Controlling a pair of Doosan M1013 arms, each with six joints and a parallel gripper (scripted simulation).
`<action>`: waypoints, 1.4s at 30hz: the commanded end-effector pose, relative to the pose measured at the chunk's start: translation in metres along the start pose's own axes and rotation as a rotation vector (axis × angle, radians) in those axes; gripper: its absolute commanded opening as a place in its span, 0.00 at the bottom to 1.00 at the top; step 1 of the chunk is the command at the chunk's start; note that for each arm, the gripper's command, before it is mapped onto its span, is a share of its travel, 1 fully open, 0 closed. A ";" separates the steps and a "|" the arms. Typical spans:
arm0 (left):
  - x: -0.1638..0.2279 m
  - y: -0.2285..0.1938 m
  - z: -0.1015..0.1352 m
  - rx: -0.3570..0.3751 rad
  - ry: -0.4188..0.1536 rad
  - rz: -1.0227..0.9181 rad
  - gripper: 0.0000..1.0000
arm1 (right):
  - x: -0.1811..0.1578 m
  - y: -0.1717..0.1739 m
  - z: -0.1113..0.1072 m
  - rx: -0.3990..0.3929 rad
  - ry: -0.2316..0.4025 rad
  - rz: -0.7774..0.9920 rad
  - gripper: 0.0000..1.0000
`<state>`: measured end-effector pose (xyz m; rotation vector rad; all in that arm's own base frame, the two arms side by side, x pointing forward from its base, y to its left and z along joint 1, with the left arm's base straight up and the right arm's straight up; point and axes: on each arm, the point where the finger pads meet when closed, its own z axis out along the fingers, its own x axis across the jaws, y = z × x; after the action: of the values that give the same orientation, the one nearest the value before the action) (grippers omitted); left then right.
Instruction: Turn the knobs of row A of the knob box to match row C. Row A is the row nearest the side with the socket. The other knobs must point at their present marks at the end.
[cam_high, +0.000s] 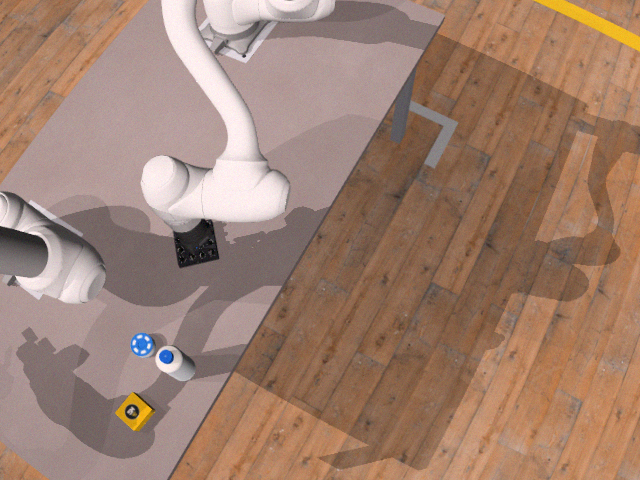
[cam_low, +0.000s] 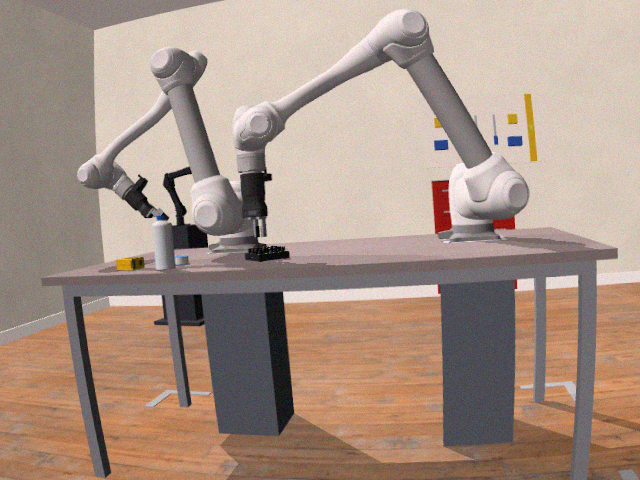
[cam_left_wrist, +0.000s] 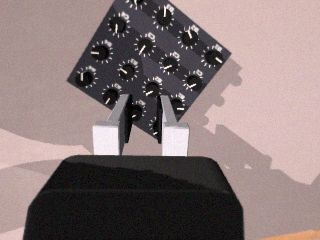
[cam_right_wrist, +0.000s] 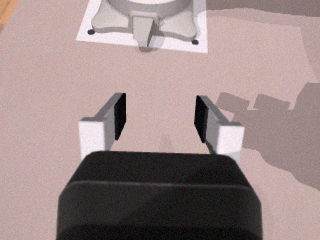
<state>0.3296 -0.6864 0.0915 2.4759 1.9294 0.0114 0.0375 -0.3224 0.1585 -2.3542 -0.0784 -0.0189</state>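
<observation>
The black knob box (cam_high: 199, 262) (cam_low: 273, 256) (cam_left_wrist: 137, 26) lies on the table, slanted in the left wrist view, with four rows of round knobs with white pointers. Its upper corner is cut off there; the row labels are too small to read surely and no socket shows. My left gripper (cam_low: 259, 235) (cam_left_wrist: 144, 109) points down above the box, fingers part open, nothing held. In the left wrist view its fingers cover parts of the knobs nearest the lower corner. My right gripper (cam_low: 157, 211) (cam_right_wrist: 160, 108) is wide open and empty, away from the box, behind the bottle in the exterior view.
A white bottle with blue cap (cam_high: 175, 364) (cam_low: 163, 245) stands near the table edge, beside a blue-and-white round piece (cam_high: 142, 344) (cam_low: 181, 259). A yellow box (cam_high: 134, 411) (cam_low: 129, 263) lies beyond them. The left arm (cam_high: 242, 191) hides part of the knob box in the top view.
</observation>
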 end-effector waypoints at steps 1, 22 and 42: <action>-0.002 -0.003 -0.002 0.005 -0.006 0.156 0.46 | 0.000 0.000 0.000 -0.001 0.000 0.000 1.00; -0.011 -0.010 -0.007 0.003 -0.007 0.864 0.46 | 0.000 0.000 0.000 -0.001 0.000 0.000 1.00; -0.027 -0.011 -0.011 0.000 -0.008 1.555 0.46 | 0.000 0.000 0.000 -0.001 0.000 0.000 1.00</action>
<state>0.3123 -0.7067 0.1004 3.1389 -0.1729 0.0111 0.0375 -0.3224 0.1585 -2.3542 -0.0784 -0.0189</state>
